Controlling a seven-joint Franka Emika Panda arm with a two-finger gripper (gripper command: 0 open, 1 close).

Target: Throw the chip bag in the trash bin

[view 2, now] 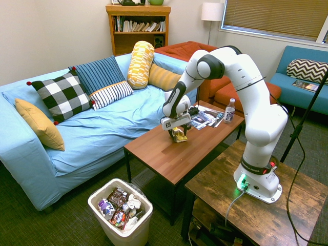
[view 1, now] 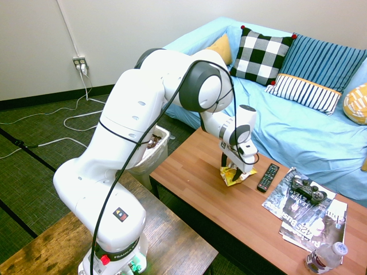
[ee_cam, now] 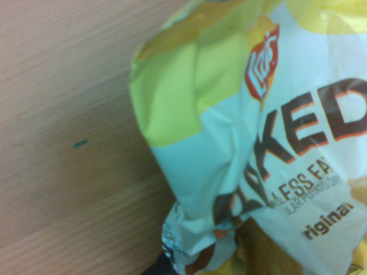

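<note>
At the bag (view 1: pixel 246 176) on the worktop (view 1: pixel 206 163), holds the hand (view 1: pixel 230 171) pointing down, with its fingers spread apart on either side of the crumpled yellow-and-white packet. Shows "Lay's" and "Baked" lettering on the bag in the wrist view. Has the remote (view 1: pixel 268 177) lying near the bag on the same worktop, then magazines (view 1: pixel 287 204) with a black controller (view 1: pixel 308 190) on top, and a bottle (view 1: pixel 325 258) standing upright by them. Has the bin (view 2: pixel 124 234) on the floor (view 2: pixel 66 218), well apart from the bag, with wrappers (view 2: pixel 119 218) inside. Beyond the worktop, shows a sofa (view 1: pixel 246 109) under a light blue cover, with cushions (view 1: pixel 261 54) along it.
</note>
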